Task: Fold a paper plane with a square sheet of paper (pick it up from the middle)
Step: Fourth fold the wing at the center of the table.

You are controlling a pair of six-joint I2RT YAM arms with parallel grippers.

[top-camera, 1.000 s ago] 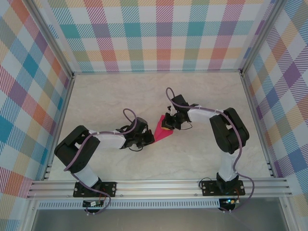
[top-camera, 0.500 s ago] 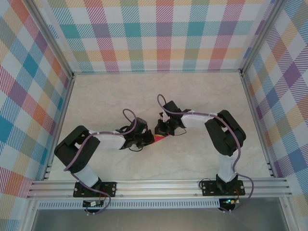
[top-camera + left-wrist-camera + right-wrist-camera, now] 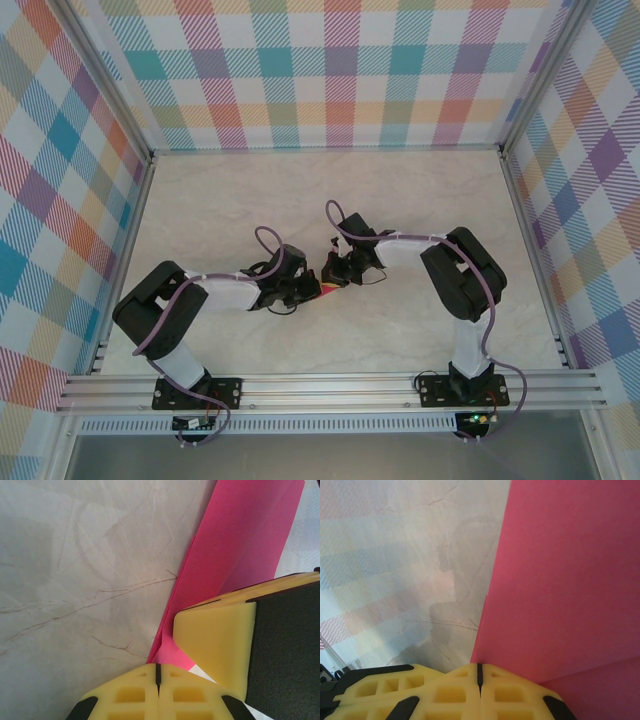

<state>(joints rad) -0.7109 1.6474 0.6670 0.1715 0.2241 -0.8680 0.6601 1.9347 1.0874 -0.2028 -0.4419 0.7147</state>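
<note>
The folded pink paper [image 3: 245, 540] lay mid-table, between the two claws. The left claw [image 3: 157, 669] was closed, its tips at the paper's lower corner. The right claw [image 3: 479, 669] was closed too, resting against the sheet. The paper's long left edge ran straight over the bare marble table [image 3: 250, 200], with open room on every side.

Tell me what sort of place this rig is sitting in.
Probably a purpose-built robot test cell, not a home or shop: plaid walls close off three sides of a marble-look table, and the left arm and right arm are bolted to an aluminium rail at its near edge.
</note>
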